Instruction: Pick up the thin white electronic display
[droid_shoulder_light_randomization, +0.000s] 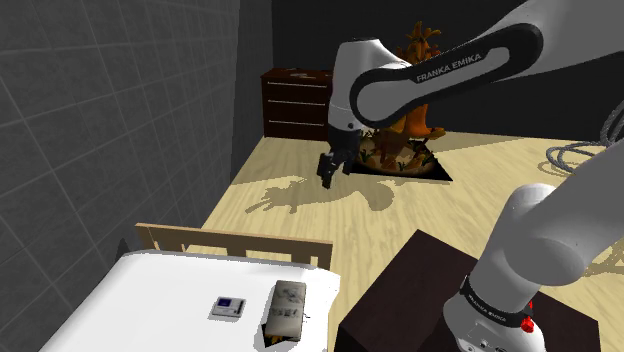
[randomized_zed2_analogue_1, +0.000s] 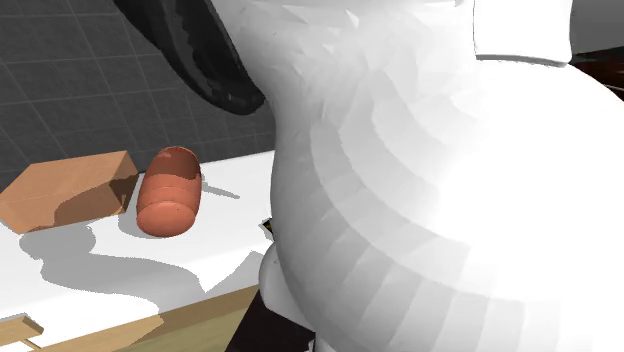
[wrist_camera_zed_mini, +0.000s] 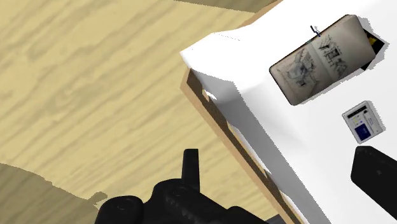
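White display (droid_shoulder_light_randomization: 229, 306) lies flat on the bed (droid_shoulder_light_randomization: 150, 300), just beside the book (droid_shoulder_light_randomization: 285, 307). Our gripper (droid_shoulder_light_randomization: 332, 175), spread wide, hangs well apart from the book; we should centre over the display, then pinch its edges.

White arm link (randomized_zed2_analogue_1: 420, 200) near, right – dark joint (randomized_zed2_analogue_1: 215, 60) above. Left: reddish-brown cylinder (randomized_zed2_analogue_1: 168, 192) lying on white surface (randomized_zed2_analogue_1: 100, 280), just beside tan box (randomized_zed2_analogue_1: 60, 190) – grey tiled wall (randomized_zed2_analogue_1: 80, 70) far behind.

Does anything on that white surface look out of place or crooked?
Nothing looks spilled or damaged. Only the reddish-brown cylinder stands out: it lies on its side on the white surface, beside a wooden box.
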